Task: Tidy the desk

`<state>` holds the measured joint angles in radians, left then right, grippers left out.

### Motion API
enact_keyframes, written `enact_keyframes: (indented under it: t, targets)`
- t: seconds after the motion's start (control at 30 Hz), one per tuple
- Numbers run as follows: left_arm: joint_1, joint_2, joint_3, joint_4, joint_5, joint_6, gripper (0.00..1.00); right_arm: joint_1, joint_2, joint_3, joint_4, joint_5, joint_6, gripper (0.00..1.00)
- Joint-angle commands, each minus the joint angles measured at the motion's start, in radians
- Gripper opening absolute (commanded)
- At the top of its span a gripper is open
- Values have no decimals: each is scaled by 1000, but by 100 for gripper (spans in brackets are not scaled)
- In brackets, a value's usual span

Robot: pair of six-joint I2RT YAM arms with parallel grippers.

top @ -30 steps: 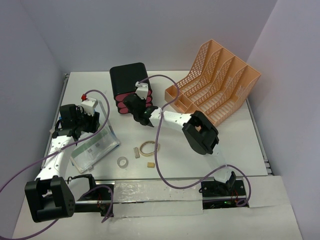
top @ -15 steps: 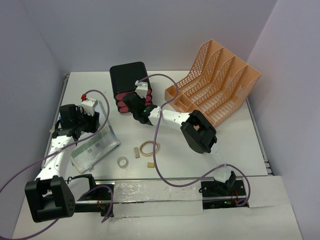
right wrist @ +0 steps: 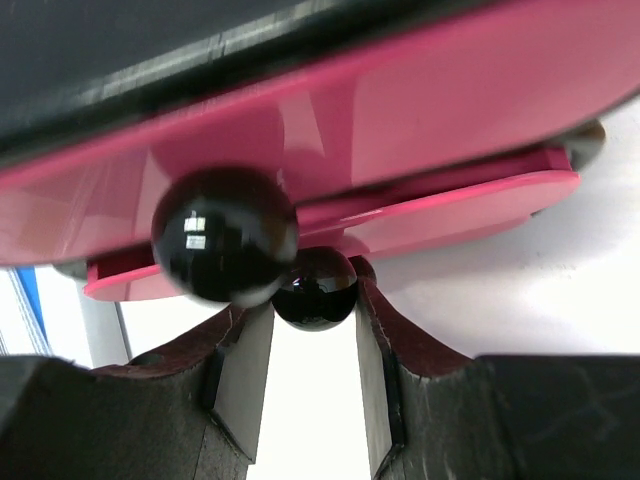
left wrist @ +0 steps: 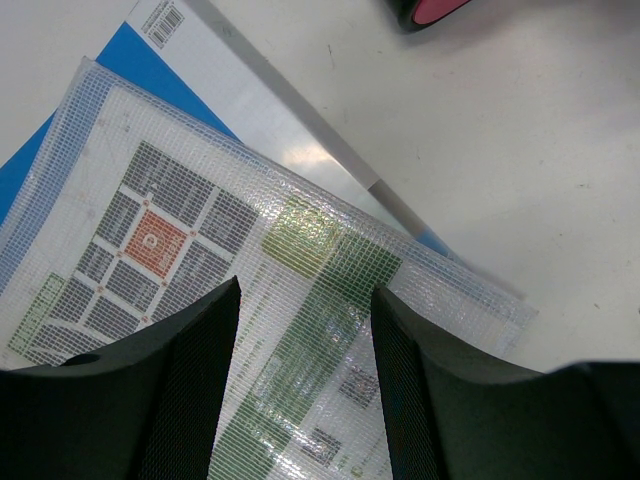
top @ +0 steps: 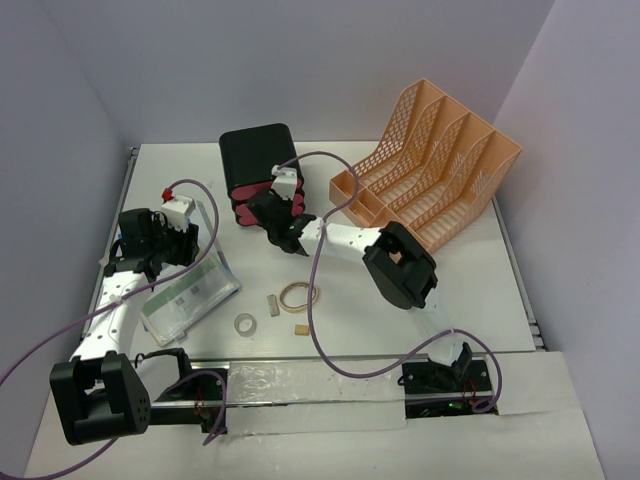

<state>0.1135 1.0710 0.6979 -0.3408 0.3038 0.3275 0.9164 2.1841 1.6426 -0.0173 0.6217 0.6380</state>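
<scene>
The white desk [top: 480,290] carries a black drawer box [top: 258,165] with pink drawers at the back. My right gripper [top: 268,216] is at the box's front. In the right wrist view the gripper [right wrist: 315,335] is shut on the small black knob [right wrist: 315,290] of the lower pink drawer [right wrist: 450,200], which stands slightly out. A larger black knob [right wrist: 224,235] sits just above it. My left gripper [top: 168,248] is open and empty over a clear mesh pouch of printed papers [top: 195,295]. The pouch [left wrist: 200,230] fills the view between the left fingers [left wrist: 190,380].
A peach-orange mesh file rack [top: 430,165] stands at the back right. A rubber band [top: 298,295], a tape roll [top: 243,324] and two small tan blocks [top: 272,304] [top: 299,329] lie in the middle front. A blue and white sheet [left wrist: 170,60] lies under the pouch.
My right gripper has stayed at the front of the drawer box. The left arm has not moved.
</scene>
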Motion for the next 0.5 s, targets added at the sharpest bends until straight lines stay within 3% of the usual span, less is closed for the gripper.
enact_keyframes:
  t: [0.0, 0.3, 0.47]
  targets:
    - [8, -16, 11, 14, 22, 16, 62, 48, -108, -111, 6, 51, 12, 7]
    - [8, -19, 13, 11, 24, 16, 62, 121, -242, -337, 14, 61, 65, 7]
    - [8, -23, 17, 5, 24, 13, 62, 134, -273, -372, 13, 58, 71, 9]
